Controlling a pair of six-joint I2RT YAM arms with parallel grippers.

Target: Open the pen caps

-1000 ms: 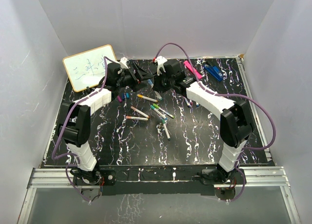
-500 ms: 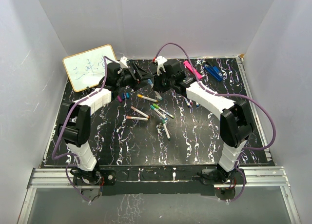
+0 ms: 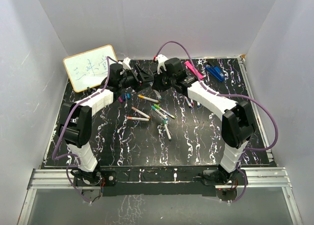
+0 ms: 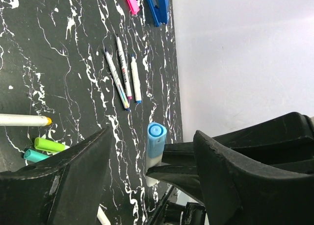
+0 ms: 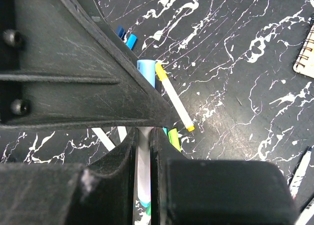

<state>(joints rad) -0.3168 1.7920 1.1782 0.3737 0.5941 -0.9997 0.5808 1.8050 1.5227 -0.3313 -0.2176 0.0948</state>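
Now the two arms meet nose to nose over the black marbled table [image 3: 206,137]. The right claw [image 5: 144,139] is clamped tight on the pale pen [image 5: 143,173], barrel pinched between its fingers. The light-blue cap [image 4: 156,137], seated on the pen, sticks out past its tips. The left claw [image 4: 152,133] stands wide, one finger either side of that cap, a clear gap on both sides and no contact. Just beside the cap, off the right claw's tips, a yellow-capped pen [image 5: 174,101] lies on the table, and two small blue caps [image 5: 130,38] sit a little further out. Beyond the left claw three pens [image 4: 123,74] lie side by side, then further still the pink bar [image 4: 130,0] and the dark-blue clip [image 4: 157,5]. By the left claw's left finger, a green cap [image 4: 49,145] and a teal cap [image 4: 33,155] lie close together
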